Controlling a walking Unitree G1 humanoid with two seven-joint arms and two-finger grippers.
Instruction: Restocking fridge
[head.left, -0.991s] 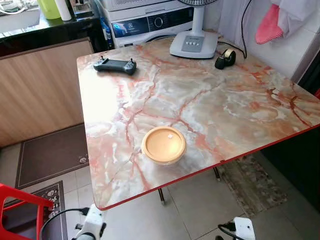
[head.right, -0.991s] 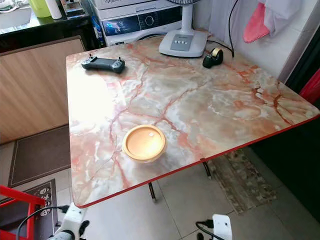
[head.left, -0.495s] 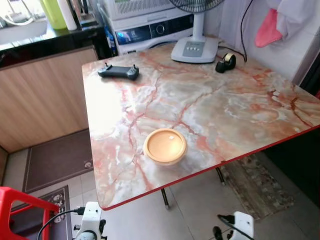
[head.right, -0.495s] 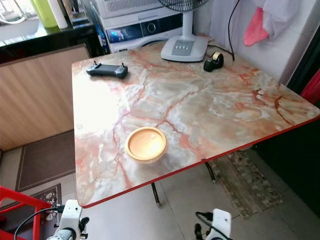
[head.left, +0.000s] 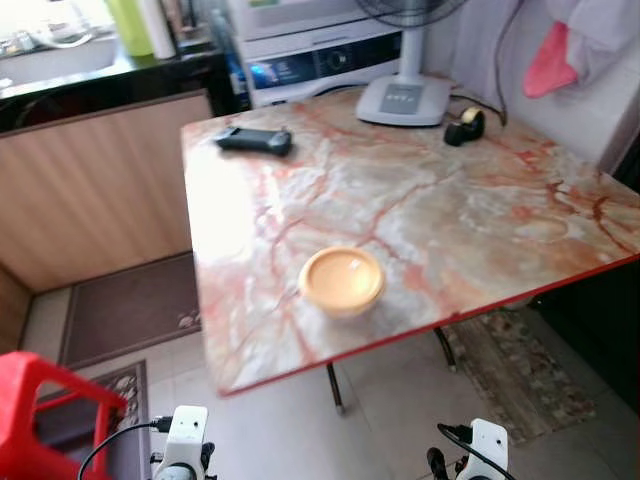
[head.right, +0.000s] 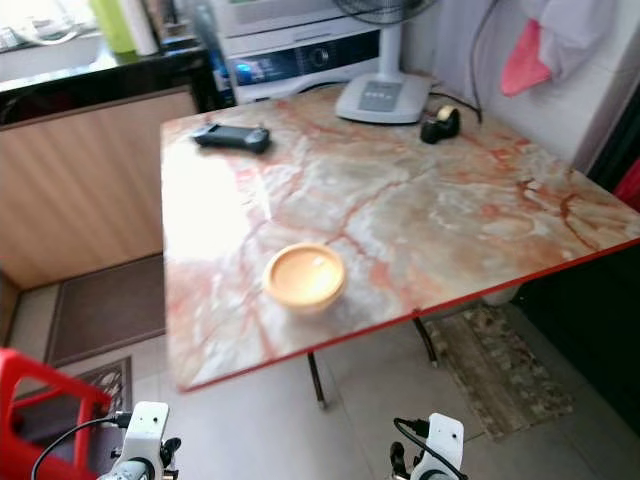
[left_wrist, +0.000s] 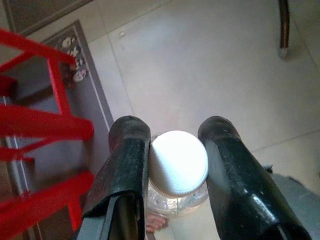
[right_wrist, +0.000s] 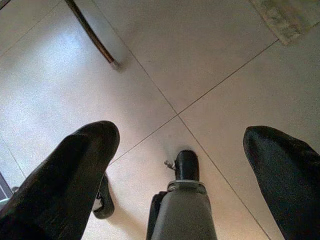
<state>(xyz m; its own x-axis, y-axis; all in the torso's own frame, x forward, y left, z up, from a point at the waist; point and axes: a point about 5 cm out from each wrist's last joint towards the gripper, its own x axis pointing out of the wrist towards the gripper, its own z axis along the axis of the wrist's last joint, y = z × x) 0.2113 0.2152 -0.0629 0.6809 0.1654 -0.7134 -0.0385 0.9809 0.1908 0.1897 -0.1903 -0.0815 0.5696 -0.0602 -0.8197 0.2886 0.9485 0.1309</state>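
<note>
One marble-patterned table with a red edge stands ahead, carrying four items: one round tan lidded container near the front edge, one black handheld controller toward the far left corner, one white fan base at the far edge, and one black tape dispenser just beside that base. Behind the table sits one white appliance with a dark display panel, and to its left one wooden-fronted counter with a dark top. One red plastic stool stands on the floor at lower left, partly over one dark mat; a second patterned rug lies under the table's right side. One pink cloth hangs on the right wall. The left gripper hangs low over the tiled floor, its two black fingers clamped on either side of one clear bottle with a white cap. The right gripper also hangs low over the tiles, its two fingers spread wide apart and holding nothing; one table leg shows beyond it.
</note>
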